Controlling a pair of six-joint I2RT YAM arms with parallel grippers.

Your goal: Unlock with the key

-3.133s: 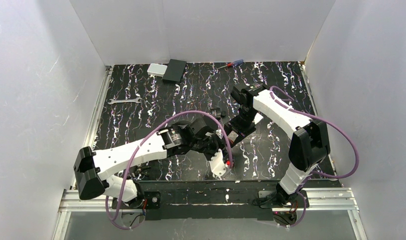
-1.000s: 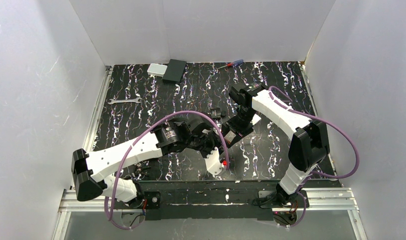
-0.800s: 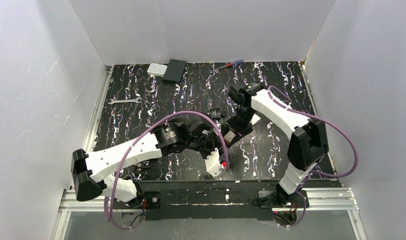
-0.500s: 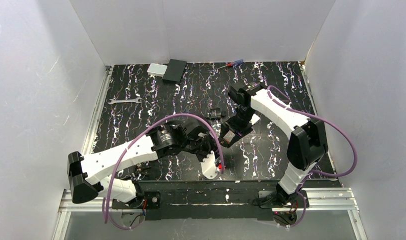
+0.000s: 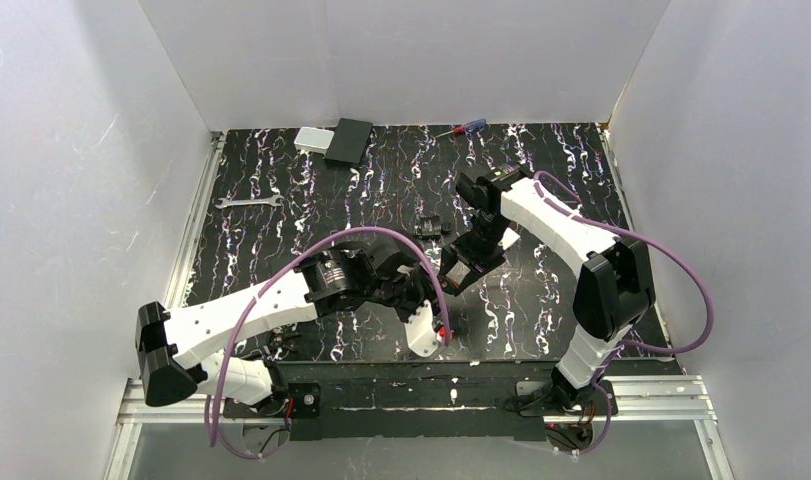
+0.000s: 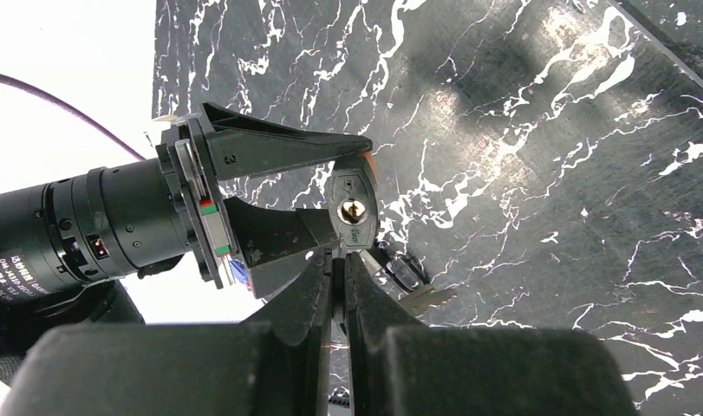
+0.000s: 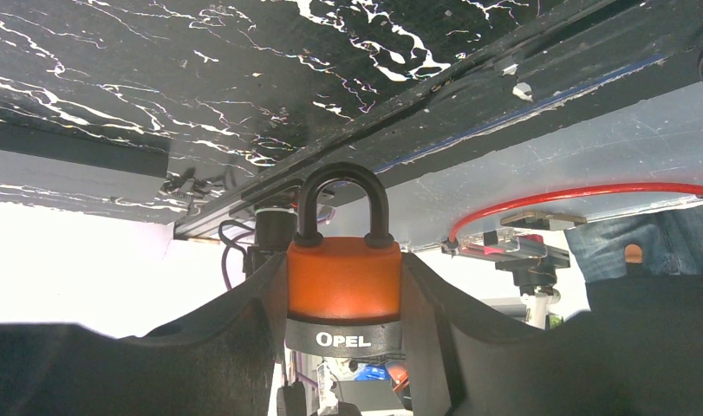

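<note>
An orange padlock (image 7: pixel 343 277) with a black shackle and a black "OPEL" band sits between the fingers of my right gripper (image 7: pixel 343 260), which is shut on its sides and holds it above the table. In the left wrist view its underside with the keyhole (image 6: pixel 352 208) faces my left gripper (image 6: pixel 339 258), just beyond the fingertips. That gripper is shut, with a thin dark piece pinched between its tips. The key (image 6: pixel 414 286), dark-headed with a short silvery blade, sticks out beside the right finger. In the top view both grippers meet near the padlock (image 5: pixel 451 272).
A silver wrench (image 5: pixel 249 202) lies at the left. A black box (image 5: pixel 349 141) and a pale box (image 5: pixel 312 139) sit at the back, with a screwdriver (image 5: pixel 461 128) to their right. Small dark pieces (image 5: pixel 431 225) lie just behind the grippers. White walls enclose three sides.
My left arm has drawn a little to the left and toward the near edge. The right gripper with the padlock has followed slightly left. Both grips are unchanged.
</note>
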